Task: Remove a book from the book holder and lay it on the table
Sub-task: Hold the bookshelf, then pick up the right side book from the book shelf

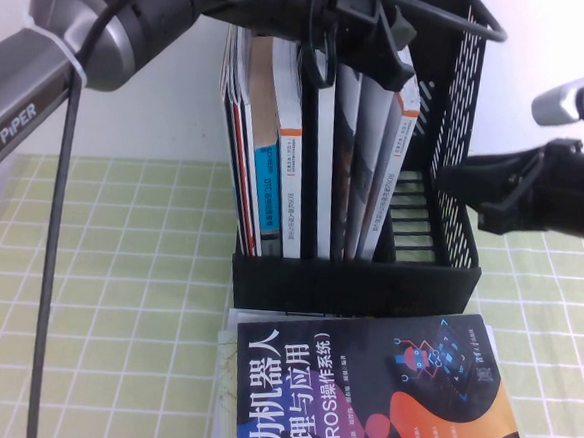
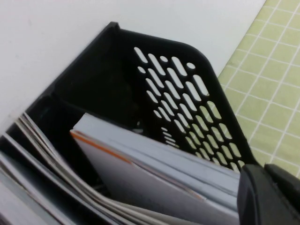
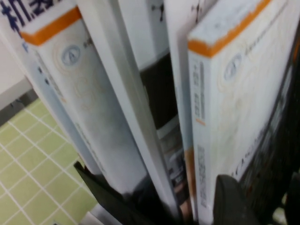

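The black book holder [image 1: 353, 283] stands upright at the middle of the green checked table [image 1: 116, 297] with several books in it. The white book with an orange stripe [image 1: 397, 126] is the rightmost one, beside the perforated wall [image 2: 187, 93]. It also shows in the left wrist view [image 2: 154, 183] and the right wrist view [image 3: 234, 103]. My left gripper [image 1: 359, 43] hangs right over the book tops. My right gripper [image 1: 445, 180] is at the holder's right wall, open [image 3: 262, 187], with one finger [image 3: 234, 201] before the book's cover and the dark wall between the two.
A black and orange book with big white characters [image 1: 380, 396] lies flat on the table just in front of the holder. A blue-spined book [image 1: 266, 167] and others stand in the holder's left slots. A white wall rises behind.
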You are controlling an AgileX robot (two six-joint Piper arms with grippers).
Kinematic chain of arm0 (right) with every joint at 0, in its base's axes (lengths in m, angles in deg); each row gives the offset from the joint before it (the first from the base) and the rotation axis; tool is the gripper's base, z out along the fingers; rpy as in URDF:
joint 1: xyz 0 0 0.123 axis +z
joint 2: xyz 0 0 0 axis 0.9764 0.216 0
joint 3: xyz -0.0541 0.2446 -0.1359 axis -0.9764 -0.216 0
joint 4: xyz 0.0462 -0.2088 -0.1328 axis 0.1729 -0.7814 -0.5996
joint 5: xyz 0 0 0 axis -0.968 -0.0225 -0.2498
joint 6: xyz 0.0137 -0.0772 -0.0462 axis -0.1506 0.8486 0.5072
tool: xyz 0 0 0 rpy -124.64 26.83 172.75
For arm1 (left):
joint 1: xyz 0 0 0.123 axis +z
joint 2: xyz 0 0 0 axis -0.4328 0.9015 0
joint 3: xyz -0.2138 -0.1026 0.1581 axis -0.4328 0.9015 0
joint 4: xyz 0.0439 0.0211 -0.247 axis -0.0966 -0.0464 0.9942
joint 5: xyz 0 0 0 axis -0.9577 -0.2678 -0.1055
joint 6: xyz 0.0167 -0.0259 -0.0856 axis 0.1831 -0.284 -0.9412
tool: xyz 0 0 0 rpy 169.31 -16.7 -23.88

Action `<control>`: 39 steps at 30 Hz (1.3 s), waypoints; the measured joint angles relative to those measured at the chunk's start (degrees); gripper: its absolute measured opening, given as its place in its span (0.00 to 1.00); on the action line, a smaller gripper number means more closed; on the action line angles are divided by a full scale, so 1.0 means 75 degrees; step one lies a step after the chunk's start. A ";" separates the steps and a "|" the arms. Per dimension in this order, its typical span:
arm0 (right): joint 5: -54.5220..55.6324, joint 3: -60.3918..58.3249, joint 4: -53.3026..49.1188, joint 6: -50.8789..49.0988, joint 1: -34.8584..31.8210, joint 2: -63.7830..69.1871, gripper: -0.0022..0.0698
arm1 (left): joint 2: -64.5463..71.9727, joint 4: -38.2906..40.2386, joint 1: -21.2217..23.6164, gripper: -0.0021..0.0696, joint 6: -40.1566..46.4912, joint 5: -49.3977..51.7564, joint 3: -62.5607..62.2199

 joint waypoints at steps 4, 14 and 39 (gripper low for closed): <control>-0.0215 0.0403 0.0000 0.0031 0.0064 0.0181 0.39 | -0.0017 -0.0167 0.0108 0.03 -0.0244 0.0110 -0.0011; 0.0064 0.1430 0.0000 0.0286 0.0650 0.0680 0.54 | -0.0029 -0.0328 0.0301 0.03 -0.0482 0.0338 -0.0016; 0.1244 0.3176 0.0061 -0.0385 0.0988 0.2929 0.20 | -0.0029 -0.0340 0.0301 0.03 -0.0646 0.0370 -0.0016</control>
